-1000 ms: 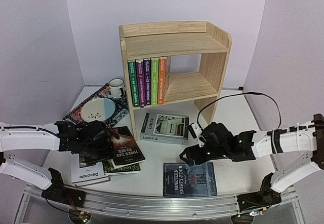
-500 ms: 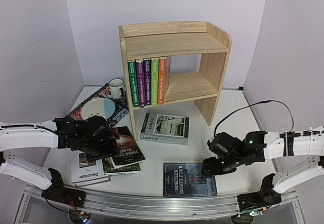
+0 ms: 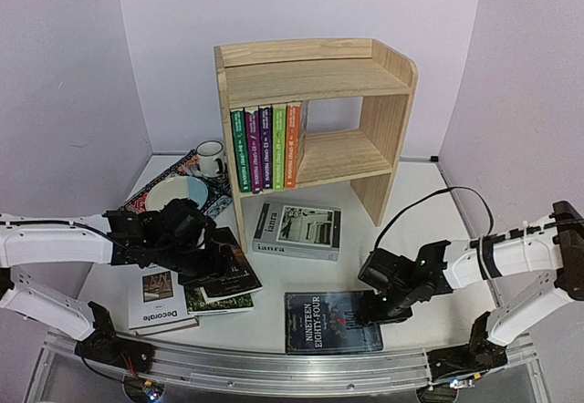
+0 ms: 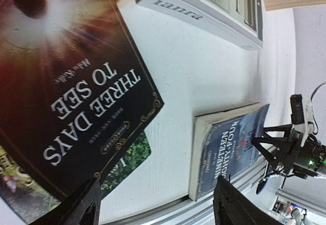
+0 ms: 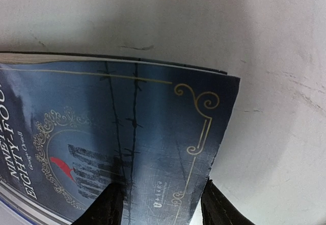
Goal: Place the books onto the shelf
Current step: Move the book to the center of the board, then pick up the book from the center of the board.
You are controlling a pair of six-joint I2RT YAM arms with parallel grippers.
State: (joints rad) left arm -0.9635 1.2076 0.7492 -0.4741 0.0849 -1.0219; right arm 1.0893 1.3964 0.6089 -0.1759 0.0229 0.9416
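Note:
The pine shelf (image 3: 315,79) holds several thin upright books (image 3: 266,146) on its lower tier. Flat on the table lie grey "ianra" (image 3: 297,230) (image 4: 204,6), dark "Three Days to See" (image 3: 239,280) (image 4: 76,82), white "Decorate" (image 3: 160,304) and blue "Nineteen Eighty-Four" (image 3: 330,323) (image 4: 229,143) (image 5: 117,133). My left gripper (image 3: 217,262) (image 4: 159,207) hovers open over the near corner of "Three Days to See". My right gripper (image 3: 383,304) (image 5: 163,207) is open, astride the blue book's right corner: one finger on the cover, the other beside the edge.
A mug (image 3: 211,158) and a bowl (image 3: 173,195) sit on a patterned mat (image 3: 141,204) left of the shelf. A green-covered book (image 3: 224,303) (image 4: 127,164) lies under the dark one. A metal rail (image 3: 274,366) runs along the table's near edge.
My right gripper swung right and down onto the blue book's corner, its jaws narrowing; the book slid left and turned slightly. My left gripper moved right over "Three Days to See".

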